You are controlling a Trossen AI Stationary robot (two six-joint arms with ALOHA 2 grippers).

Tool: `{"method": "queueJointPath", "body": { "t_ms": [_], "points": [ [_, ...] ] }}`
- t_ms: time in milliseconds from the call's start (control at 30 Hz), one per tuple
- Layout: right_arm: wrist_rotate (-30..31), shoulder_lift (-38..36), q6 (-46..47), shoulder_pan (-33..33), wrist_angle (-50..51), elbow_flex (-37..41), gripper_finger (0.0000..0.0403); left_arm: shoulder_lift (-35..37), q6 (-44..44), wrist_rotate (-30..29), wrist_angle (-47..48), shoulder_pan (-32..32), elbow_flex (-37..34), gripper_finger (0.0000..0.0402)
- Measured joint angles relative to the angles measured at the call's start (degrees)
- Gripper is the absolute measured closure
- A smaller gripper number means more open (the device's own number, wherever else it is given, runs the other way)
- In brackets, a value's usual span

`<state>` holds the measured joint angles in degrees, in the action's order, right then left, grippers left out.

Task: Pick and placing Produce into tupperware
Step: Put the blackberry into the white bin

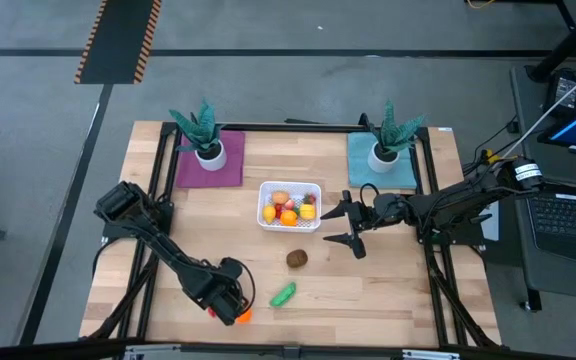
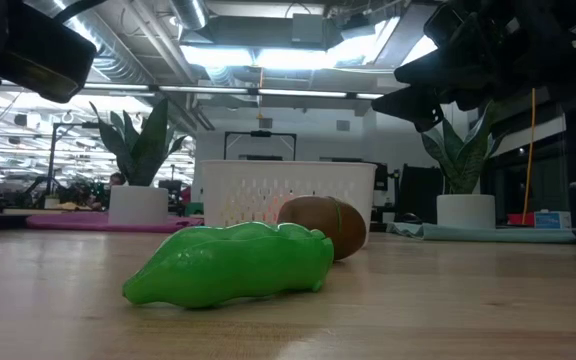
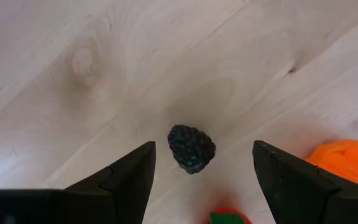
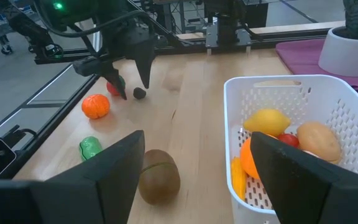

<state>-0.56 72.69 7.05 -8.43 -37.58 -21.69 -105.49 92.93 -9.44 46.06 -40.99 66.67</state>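
my left fingers (image 3: 202, 180) spread, empty, straddling a black berry (image 3: 192, 149) near table's front edge | my right fingers (image 1: 346, 226) apart, empty, beside tupperware (image 1: 290, 206)

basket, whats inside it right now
The basket holds a yellow lemon, an orange piece, something red and a tan piece. Anything beneath them is covered.

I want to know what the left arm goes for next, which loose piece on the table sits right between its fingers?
The small black berry. It lies on the bare wood between the open left gripper fingers; the orange piece lies outside them.
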Motion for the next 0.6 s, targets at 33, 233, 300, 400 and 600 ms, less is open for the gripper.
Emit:
{"method": "queueJointPath", "body": {
  "t_ms": [33, 233, 300, 400, 600],
  "points": [
    [0.0, 0.0, 0.0, 0.0, 0.0, 0.0, 0.0108, 0.01, 0.02, -0.02, 0.0, 0.0, 0.0, 0.0143],
    [0.0, 0.0, 0.0, 0.0, 0.02, 0.0, 0.0108, -0.53, 0.4, -0.07, 0.1, 0.05, 0.03, 0.0143],
    [0.0, 0.0, 0.0, 0.0, 0.02, 0.0, 0.0108, -0.85, 1.24, -0.05, 0.53, 0.09, 0.02, 0.0143],
    [0.0, 0.0, 0.0, -0.01, 0.05, 0.0, 0.0108, -1.29, 1.4, -0.02, 0.27, 0.11, 0.04, 0.0143],
    [0.0, 0.0, 0.01, -0.01, 0.31, 0.0, 0.0108, -1.75, 1.45, 0.05, 1.1, 0.24, 0.02, 0.0143]
  ]
}}
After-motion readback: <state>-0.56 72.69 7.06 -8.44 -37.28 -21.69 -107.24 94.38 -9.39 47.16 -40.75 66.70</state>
